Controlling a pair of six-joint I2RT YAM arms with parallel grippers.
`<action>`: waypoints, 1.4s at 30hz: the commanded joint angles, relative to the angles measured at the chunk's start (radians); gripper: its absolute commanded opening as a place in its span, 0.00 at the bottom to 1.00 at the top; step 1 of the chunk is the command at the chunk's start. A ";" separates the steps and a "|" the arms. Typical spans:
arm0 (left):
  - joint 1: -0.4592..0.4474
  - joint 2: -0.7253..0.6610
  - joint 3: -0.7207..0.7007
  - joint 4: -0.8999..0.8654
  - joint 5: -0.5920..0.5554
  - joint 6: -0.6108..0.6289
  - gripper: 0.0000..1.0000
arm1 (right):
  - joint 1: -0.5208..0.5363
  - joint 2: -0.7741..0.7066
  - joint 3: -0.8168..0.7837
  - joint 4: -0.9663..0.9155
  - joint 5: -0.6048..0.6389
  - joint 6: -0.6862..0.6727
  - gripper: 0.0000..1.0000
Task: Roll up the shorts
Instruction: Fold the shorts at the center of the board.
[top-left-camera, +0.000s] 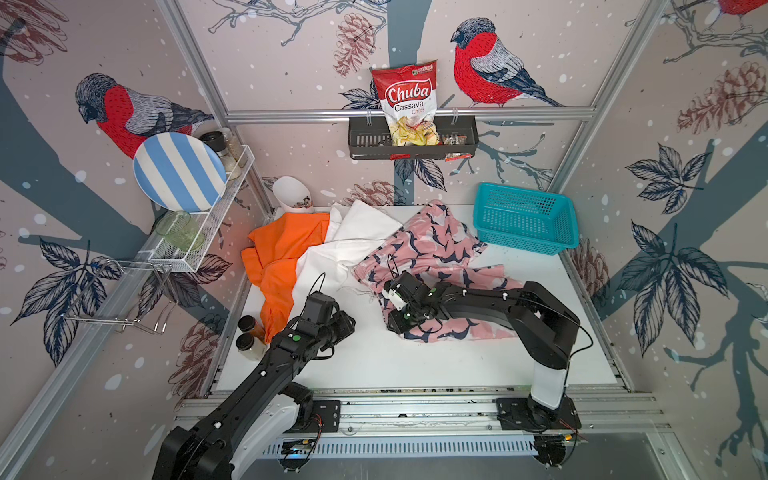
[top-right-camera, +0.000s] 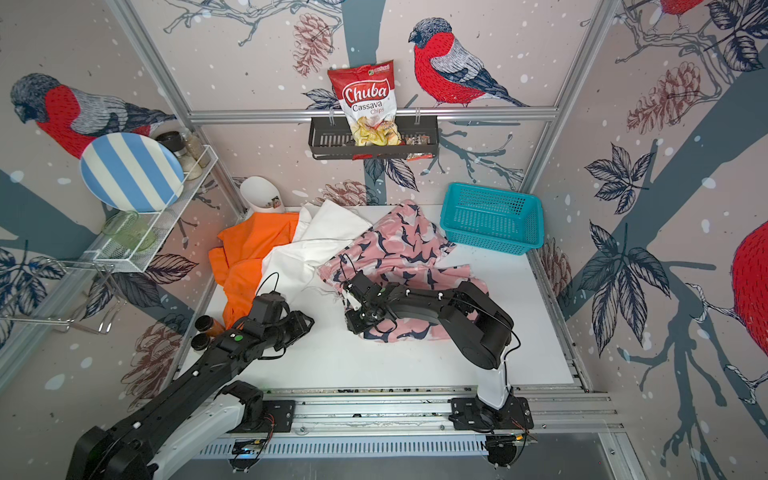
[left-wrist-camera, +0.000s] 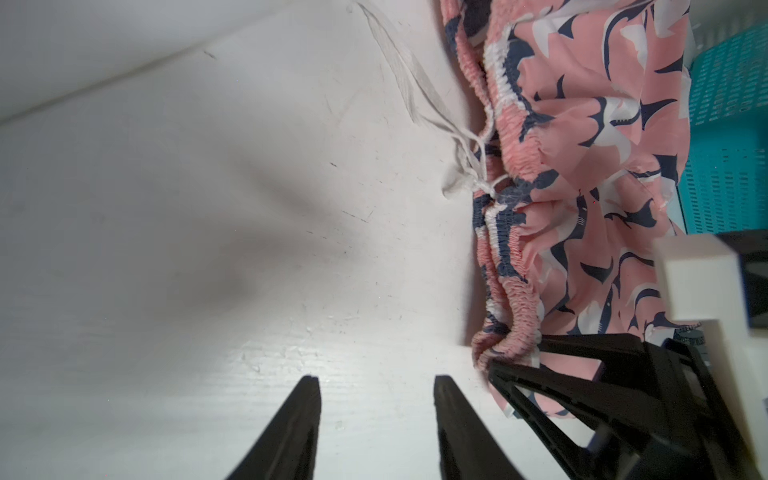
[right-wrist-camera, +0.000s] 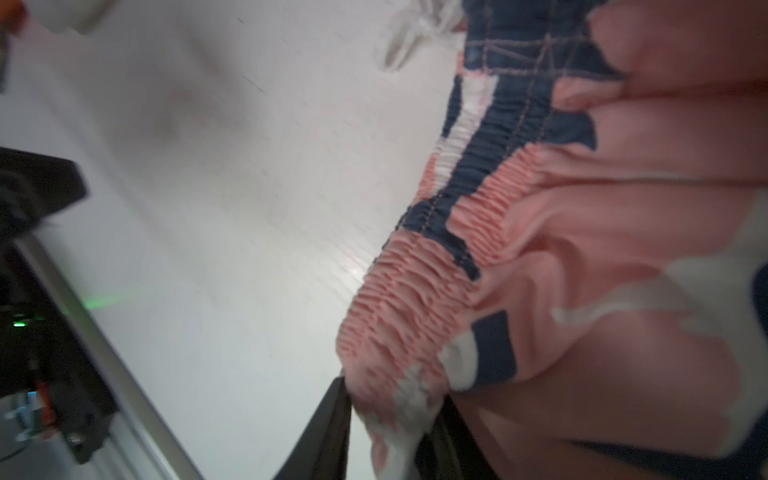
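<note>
The pink shark-print shorts (top-left-camera: 436, 245) (top-right-camera: 399, 245) lie crumpled on the white table, right of the middle. My right gripper (top-left-camera: 390, 309) (right-wrist-camera: 395, 415) is opening around the near end of their gathered waistband (right-wrist-camera: 399, 316). Its cloth fills the gap between the two fingers. The white shorts (top-left-camera: 345, 245) lie to the left, overlapping the orange shorts (top-left-camera: 278, 257). My left gripper (top-left-camera: 352, 323) (left-wrist-camera: 376, 380) hovers open over bare table (left-wrist-camera: 208, 249), just left of the waistband (left-wrist-camera: 511, 266), with nothing between its fingers. A white drawstring (left-wrist-camera: 415, 83) trails from the waistband.
A teal basket (top-left-camera: 519, 241) stands at the back right of the table. Two spice jars (top-left-camera: 249, 332) stand at the left edge beside the orange cloth. A white cup (top-left-camera: 291, 199) leans at the back left. A wire rack (top-left-camera: 199, 249) juts from the left wall.
</note>
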 joint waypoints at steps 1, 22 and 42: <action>-0.005 0.003 -0.007 0.015 0.010 -0.018 0.48 | -0.004 -0.025 0.016 0.144 -0.131 0.107 0.56; -0.241 0.299 0.153 0.040 -0.116 -0.052 0.46 | -0.285 -0.588 -0.332 -0.074 0.087 0.129 0.68; -0.409 0.629 0.297 -0.041 -0.230 -0.042 0.45 | -0.374 -0.679 -0.328 -0.164 0.099 0.075 0.70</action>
